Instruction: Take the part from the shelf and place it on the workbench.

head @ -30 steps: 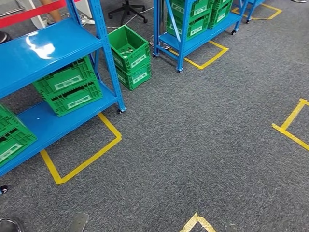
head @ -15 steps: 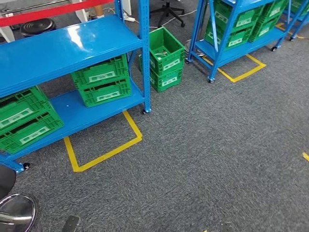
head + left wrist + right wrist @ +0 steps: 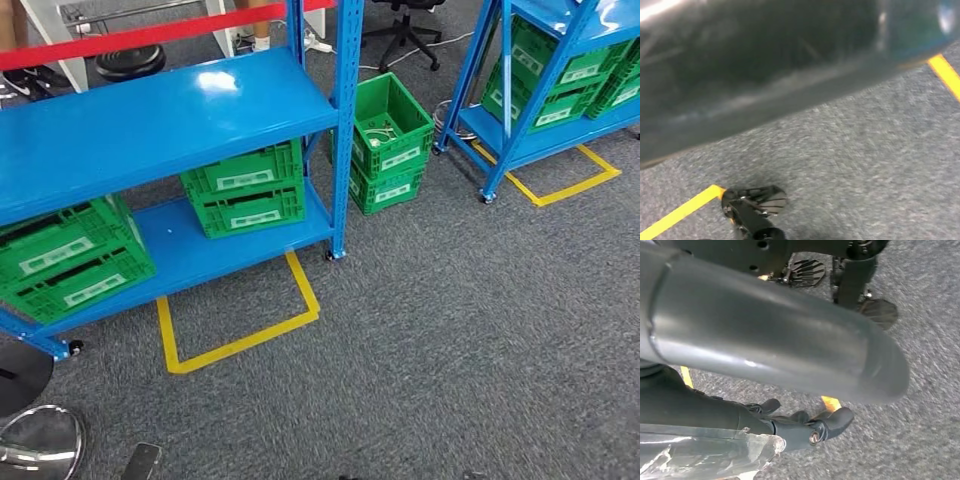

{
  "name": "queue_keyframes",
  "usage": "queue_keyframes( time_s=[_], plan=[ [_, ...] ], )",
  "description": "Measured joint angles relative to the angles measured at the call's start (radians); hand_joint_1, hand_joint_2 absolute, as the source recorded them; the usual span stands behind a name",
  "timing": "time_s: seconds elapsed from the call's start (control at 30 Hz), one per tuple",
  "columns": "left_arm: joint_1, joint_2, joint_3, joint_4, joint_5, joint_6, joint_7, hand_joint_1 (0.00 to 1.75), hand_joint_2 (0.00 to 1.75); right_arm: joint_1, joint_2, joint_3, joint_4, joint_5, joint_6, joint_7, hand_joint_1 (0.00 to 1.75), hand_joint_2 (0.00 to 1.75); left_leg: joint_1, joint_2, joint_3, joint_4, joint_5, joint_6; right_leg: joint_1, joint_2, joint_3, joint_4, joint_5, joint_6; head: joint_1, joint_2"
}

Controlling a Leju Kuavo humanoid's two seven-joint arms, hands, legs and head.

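Note:
A blue shelf (image 3: 151,125) stands ahead on the left, its upper board bare and glossy. On its lower board sit stacked green crates (image 3: 245,190) and a second green stack (image 3: 68,260); what they hold is hidden. In the right wrist view my right hand (image 3: 806,427) hangs over the grey carpet, its dark fingers loosely spread and holding nothing.
Two stacked green crates (image 3: 389,140) stand on the floor beside the shelf post, pale wires in the top one. A second blue shelf (image 3: 543,90) with crates is at the right. Yellow floor tape (image 3: 241,335) marks the shelf bays. A round stool base (image 3: 38,440) lies near my left.
The whole picture has shifted right and down as the camera turned left. The near shelf now sits closer to the middle and more of its crates show.

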Motion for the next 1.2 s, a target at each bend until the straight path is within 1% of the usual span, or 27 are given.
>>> queue_keyframes(
  time_s=[0.07,0.1,0.13,0.17,0.2,0.23,0.27,0.3,0.4,0.43,0.47,0.5,0.57,0.6,0.67,0.7,0.73,0.77,0.83,0.87,0.9,0.93,0.97,1.0,1.07,1.13,1.2],
  plan=[
    [-0.009,0.001,0.001,0.000,-0.001,0.000,0.000,0.00,0.00,0.000,-0.001,0.000,0.000,0.001,0.000,-0.001,0.00,0.00,-0.001,0.011,-0.068,0.123,0.043,-0.006,-0.002,0.001,0.043,-0.019,-0.024,-0.011,-0.007,0.000],
    [-0.010,0.001,0.002,0.000,-0.001,0.000,0.000,0.00,0.00,0.001,-0.001,0.000,0.000,0.002,0.000,0.000,0.00,0.00,-0.003,0.017,-0.114,0.185,0.034,-0.006,-0.001,0.001,0.069,-0.028,-0.036,-0.014,-0.010,0.000],
    [-0.008,0.000,0.002,0.000,-0.001,0.001,0.000,0.00,0.00,0.003,-0.001,0.000,0.000,0.002,0.000,0.001,0.00,0.00,-0.005,0.020,-0.156,0.226,-0.003,-0.005,-0.001,0.001,0.097,-0.037,-0.049,-0.015,-0.011,0.000],
    [-0.005,0.000,0.003,0.000,-0.001,0.004,0.001,0.00,0.00,0.004,-0.001,-0.001,0.000,0.003,0.000,0.002,0.00,0.00,-0.007,0.022,-0.192,0.247,-0.057,-0.005,0.000,0.001,0.127,-0.046,-0.062,-0.016,-0.011,0.000],
    [-0.003,-0.001,0.004,0.000,-0.001,0.007,0.002,0.00,0.00,0.005,-0.001,-0.001,0.000,0.003,0.000,0.004,0.00,0.00,-0.008,0.022,-0.223,0.248,-0.113,-0.004,0.001,0.000,0.158,-0.055,-0.076,-0.016,-0.013,0.000],
    [-0.001,-0.001,0.005,0.000,0.000,0.010,0.003,0.00,0.00,0.005,-0.001,-0.001,0.000,0.003,0.000,0.005,0.00,0.00,-0.008,0.023,-0.249,0.234,-0.152,-0.003,0.001,-0.001,0.190,-0.065,-0.092,-0.017,-0.014,0.000],
    [-0.001,-0.001,0.006,0.000,0.000,0.014,0.004,0.00,0.00,0.004,-0.001,-0.001,0.000,0.003,0.000,0.005,0.00,0.00,-0.009,0.026,-0.271,0.206,-0.156,0.000,0.002,-0.004,0.221,-0.074,-0.109,-0.017,-0.015,0.000],
    [-0.001,-0.001,0.006,0.000,0.001,0.017,0.005,0.00,0.00,0.004,-0.001,-0.001,0.000,0.004,0.000,0.005,0.00,0.00,-0.010,0.035,-0.290,0.165,-0.112,0.005,0.002,-0.009,0.251,-0.081,-0.127,-0.015,-0.017,0.000],
    [0.002,-0.004,0.008,0.000,-0.002,0.021,0.007,0.00,0.00,0.006,-0.002,-0.002,0.000,0.006,0.001,0.007,0.00,0.00,-0.017,0.093,-0.331,0.034,0.172,0.016,0.014,-0.028,0.309,-0.077,-0.193,-0.003,-0.022,0.000],
    [0.001,-0.007,0.008,0.000,-0.003,0.023,0.008,0.00,0.00,0.005,-0.003,-0.003,0.000,0.006,0.001,0.008,0.00,0.00,-0.019,0.099,-0.337,0.020,0.223,0.016,0.018,-0.037,0.319,-0.076,-0.214,0.000,-0.021,0.000],
    [-0.004,-0.009,0.008,0.000,-0.004,0.026,0.009,0.00,0.00,0.002,-0.003,-0.003,0.000,0.006,0.001,0.008,0.00,0.00,-0.018,0.089,-0.335,0.022,0.234,0.017,0.020,-0.047,0.328,-0.079,-0.230,0.002,-0.020,0.000],
    [-0.008,-0.010,0.008,0.000,-0.005,0.028,0.009,0.00,0.00,-0.004,-0.004,-0.003,0.000,0.006,0.001,0.008,0.00,0.00,-0.016,0.075,-0.333,0.027,0.227,0.020,0.018,-0.051,0.339,-0.082,-0.243,0.004,-0.017,0.000],
    [-0.017,-0.011,0.008,-0.002,-0.008,0.033,0.009,0.00,0.00,-0.015,-0.004,-0.003,0.000,0.006,0.002,0.007,0.00,0.00,-0.013,0.052,-0.324,0.027,0.215,0.033,0.014,-0.034,0.328,-0.039,-0.275,0.011,-0.011,0.000],
    [-0.020,-0.011,0.008,-0.002,-0.009,0.034,0.009,0.00,0.00,-0.018,-0.003,-0.002,0.000,0.006,0.002,0.007,0.00,0.00,-0.012,0.042,-0.320,0.027,0.209,0.040,0.013,-0.018,0.296,0.019,-0.302,0.014,-0.008,0.000],
    [-0.022,-0.011,0.008,-0.003,-0.011,0.035,0.010,0.00,0.00,-0.018,-0.003,-0.002,0.000,0.006,0.003,0.007,0.00,0.00,-0.012,0.018,-0.311,0.027,0.197,0.046,0.012,-0.002,0.195,0.172,-0.353,0.016,-0.005,0.000],
    [-0.021,-0.011,0.008,-0.003,-0.012,0.035,0.010,0.00,0.00,-0.016,-0.003,-0.002,0.000,0.006,0.003,0.008,0.00,0.00,-0.011,0.005,-0.306,0.027,0.191,0.046,0.012,0.000,0.150,0.224,-0.355,0.017,-0.004,0.000],
    [-0.019,-0.012,0.008,-0.003,-0.012,0.035,0.010,0.00,0.00,-0.015,-0.003,-0.002,0.000,0.006,0.003,0.008,0.00,0.00,-0.011,-0.010,-0.298,0.027,0.185,0.045,0.011,0.001,0.120,0.238,-0.334,0.017,-0.003,0.000],
    [-0.017,-0.012,0.008,-0.003,-0.013,0.035,0.010,0.00,0.00,-0.014,-0.003,-0.003,0.000,0.006,0.003,0.008,0.00,0.00,-0.009,-0.024,-0.290,0.027,0.178,0.042,0.011,0.003,0.110,0.212,-0.291,0.017,-0.003,0.000],
    [-0.015,-0.012,0.008,-0.003,-0.013,0.035,0.010,0.00,0.00,-0.012,-0.003,-0.003,0.000,0.006,0.003,0.008,0.00,0.00,-0.006,-0.051,-0.273,0.027,0.167,0.032,0.005,0.036,0.125,0.092,-0.183,0.017,-0.003,0.000],
    [-0.016,-0.012,0.008,-0.003,-0.014,0.035,0.010,0.00,0.00,-0.010,-0.003,-0.003,0.001,0.006,0.003,0.008,0.00,0.00,-0.006,-0.064,-0.269,0.029,0.163,0.027,0.001,0.057,0.139,0.038,-0.149,0.018,-0.003,0.000],
    [-0.016,-0.012,0.008,-0.003,-0.014,0.035,0.010,0.00,0.00,-0.009,-0.003,-0.003,0.001,0.006,0.003,0.008,0.00,0.00,-0.006,-0.076,-0.268,0.029,0.162,0.021,-0.001,0.074,0.149,0.006,-0.133,0.017,-0.003,0.000],
    [-0.014,-0.012,0.008,-0.003,-0.014,0.035,0.009,0.00,0.00,-0.009,-0.003,-0.003,0.001,0.006,0.004,0.008,0.00,0.00,-0.005,-0.085,-0.268,0.028,0.163,0.015,-0.001,0.081,0.156,-0.004,-0.132,0.016,-0.003,0.000],
    [-0.013,-0.012,0.008,-0.003,-0.014,0.035,0.009,0.00,0.00,-0.011,-0.003,-0.003,0.001,0.006,0.004,0.007,0.00,0.00,-0.004,-0.095,-0.268,0.025,0.165,0.009,0.000,0.075,0.160,-0.009,-0.132,0.012,-0.004,0.000],
    [-0.011,-0.011,0.008,-0.003,-0.014,0.035,0.009,0.00,0.00,-0.013,-0.003,-0.003,0.001,0.006,0.004,0.007,0.00,0.00,-0.004,-0.094,-0.269,0.021,0.166,0.003,-0.001,0.066,0.163,-0.011,-0.130,0.006,-0.004,0.000],
    [-0.012,-0.009,0.008,-0.003,-0.014,0.035,0.009,0.00,0.00,-0.015,-0.002,-0.003,0.001,0.006,0.003,0.006,0.00,0.00,-0.008,-0.050,-0.281,0.047,0.146,-0.009,-0.003,0.044,0.171,-0.021,-0.126,-0.008,-0.010,0.000],
    [-0.017,-0.010,0.008,-0.004,-0.014,0.035,0.009,0.00,0.00,-0.013,-0.002,-0.003,0.000,0.006,0.003,0.005,0.00,0.00,-0.012,0.008,-0.330,0.150,0.092,-0.018,-0.003,0.018,0.180,-0.028,-0.128,-0.019,-0.017,0.000],
    [-0.019,-0.011,0.008,-0.004,-0.014,0.035,0.009,0.00,0.00,-0.012,-0.002,-0.004,0.000,0.000,0.003,0.006,0.00,0.00,-0.008,0.024,-0.389,0.269,0.049,-0.023,-0.002,-0.005,0.184,-0.029,-0.131,-0.023,-0.018,0.000]
  ],
)
